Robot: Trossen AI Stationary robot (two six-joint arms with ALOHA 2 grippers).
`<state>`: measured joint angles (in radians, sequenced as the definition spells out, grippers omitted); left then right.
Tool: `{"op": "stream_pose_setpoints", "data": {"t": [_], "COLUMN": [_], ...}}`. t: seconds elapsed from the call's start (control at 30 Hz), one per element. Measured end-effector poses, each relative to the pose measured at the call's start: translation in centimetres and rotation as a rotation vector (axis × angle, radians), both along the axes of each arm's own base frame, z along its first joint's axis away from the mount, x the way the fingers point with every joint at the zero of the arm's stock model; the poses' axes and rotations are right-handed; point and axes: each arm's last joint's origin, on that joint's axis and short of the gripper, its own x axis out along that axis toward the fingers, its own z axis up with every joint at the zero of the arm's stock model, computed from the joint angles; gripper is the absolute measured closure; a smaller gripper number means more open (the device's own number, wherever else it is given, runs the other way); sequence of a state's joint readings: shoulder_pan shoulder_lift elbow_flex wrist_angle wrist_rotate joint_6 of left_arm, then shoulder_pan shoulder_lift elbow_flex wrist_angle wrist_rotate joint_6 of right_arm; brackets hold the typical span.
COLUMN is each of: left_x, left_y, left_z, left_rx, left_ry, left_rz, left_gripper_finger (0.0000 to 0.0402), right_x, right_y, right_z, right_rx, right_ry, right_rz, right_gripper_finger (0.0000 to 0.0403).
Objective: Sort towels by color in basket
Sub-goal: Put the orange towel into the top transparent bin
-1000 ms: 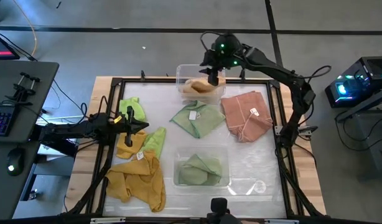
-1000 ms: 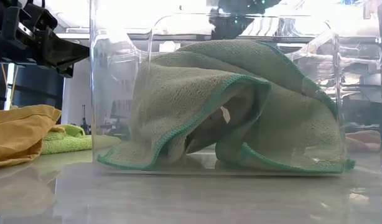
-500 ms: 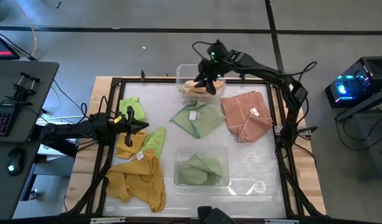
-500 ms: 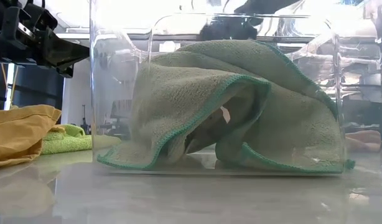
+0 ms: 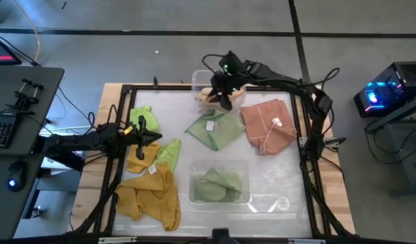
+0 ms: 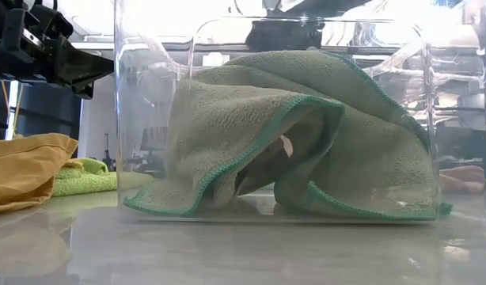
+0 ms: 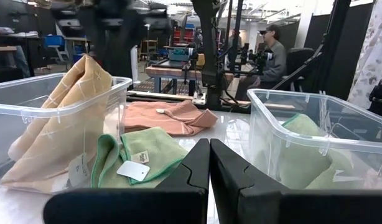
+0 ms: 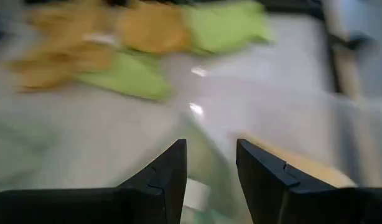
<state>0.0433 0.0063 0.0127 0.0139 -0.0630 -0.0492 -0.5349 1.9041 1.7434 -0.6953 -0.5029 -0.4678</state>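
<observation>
Two clear bins stand on the table. The far bin (image 5: pixel 202 87) holds a pale peach towel (image 7: pixel 60 118), and the near bin (image 5: pixel 219 183) holds a light green towel (image 6: pixel 306 134). On the table lie another green towel with a white tag (image 5: pixel 215 130), a salmon towel (image 5: pixel 269 125), mustard yellow towels (image 5: pixel 150 193) and bright green towels (image 5: pixel 143 115). My right gripper (image 5: pixel 223 98) hovers open over the far bin, nothing between its fingers (image 8: pixel 209 174). My left gripper (image 5: pixel 156 135) is shut and held above the left-hand towels, clear of them (image 6: pixel 85 67).
A dark frame (image 5: pixel 299 129) borders the work surface. The low view looks through the near bin's wall (image 6: pixel 148 119). The green towel with the white tag lies between the two bins, and bare table lies to the right of the near bin (image 5: pixel 279 179). A person sits in the room beyond the table (image 7: pixel 275 53).
My right gripper has swung toward the near edge and slightly toward the table's left, turning as it went; it now hangs over the middle of the far bin and covers part of the peach towel. The towels have not moved.
</observation>
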Motion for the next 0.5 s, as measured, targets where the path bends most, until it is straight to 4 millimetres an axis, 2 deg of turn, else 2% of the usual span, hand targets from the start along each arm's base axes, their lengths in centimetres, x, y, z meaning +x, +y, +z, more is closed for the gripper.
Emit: {"op": "stream_pose_setpoints", "data": {"t": [0.23, 0.37, 0.5], "left_x": [0.0, 0.0, 0.0], "left_y": [0.0, 0.0, 0.0], "left_z": [0.0, 0.0, 0.0], "left_rx": [0.0, -0.002, -0.001], "left_ry": [0.001, 0.001, 0.001], "left_rz": [0.0, 0.0, -0.001], "left_gripper_finger": [0.0401, 0.0401, 0.0401], "right_x": [1.0, 0.8, 0.3], "right_y": [-2.7, -3.6, -4.2], "right_z": [-3.3, -4.3, -4.4], "right_rx": [-0.144, -0.176, -0.15], "right_ry": [0.146, 0.201, 0.225], "right_rz": [-0.308, -0.407, -0.457], "right_gripper_finger": [0.027, 0.027, 0.027]}}
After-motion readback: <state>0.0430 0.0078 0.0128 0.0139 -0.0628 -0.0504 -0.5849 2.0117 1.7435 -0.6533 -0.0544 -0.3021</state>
